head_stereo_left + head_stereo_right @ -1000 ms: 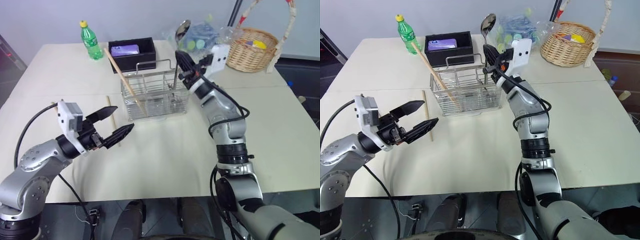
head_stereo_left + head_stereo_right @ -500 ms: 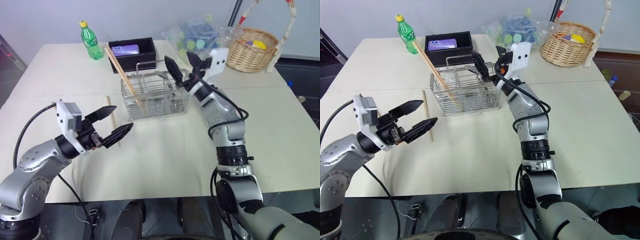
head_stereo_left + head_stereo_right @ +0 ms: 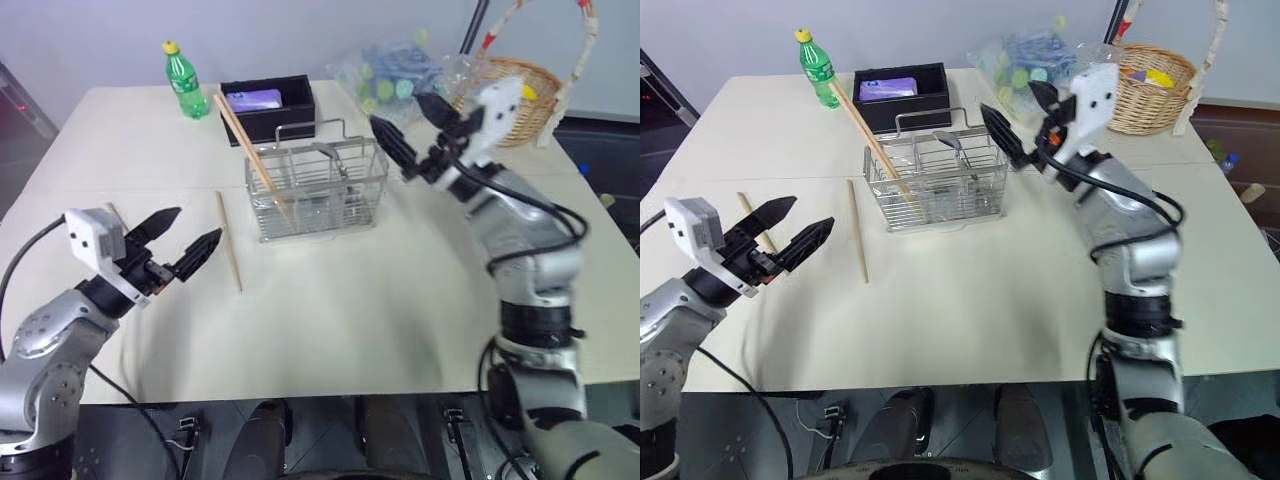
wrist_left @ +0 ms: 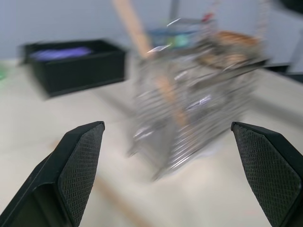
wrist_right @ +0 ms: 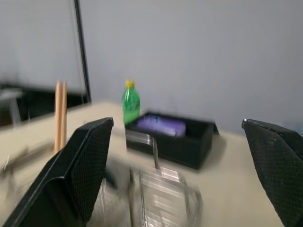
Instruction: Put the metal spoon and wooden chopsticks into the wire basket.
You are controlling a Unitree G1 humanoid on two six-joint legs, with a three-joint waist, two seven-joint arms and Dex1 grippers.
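**A:** State the position of the wire basket [image 3: 315,190].

**B:** It stands on the bench [image 3: 380,300], toward the far side, just in front of the black box [image 3: 268,108]. A green bottle [image 3: 182,80] stands to the left of that box, and a wicker basket [image 3: 520,85] sits at the far right corner.

**A:** And the spoon [image 3: 950,143]?

**B:** It lies inside the wire basket, the bowl near the top rim. Which compartment holds it cannot be told.

**A:** Chopsticks?

**B:** Two chopsticks [image 3: 252,160] lean in the left end of the wire basket, tips rising toward the black box. One more chopstick [image 3: 229,253] lies flat on the bench, just left of the wire basket. A further stick [image 3: 752,220] lies by the left arm.

**A:** Report the left gripper [image 3: 183,235].

**B:** Fingers spread wide, nothing between them. It hangs above the bench, left of the flat chopstick, pointing toward the wire basket.

**A:** The right gripper [image 3: 412,128]?

**B:** Fingers spread wide, empty. It hangs above the right end of the wire basket, apart from it.
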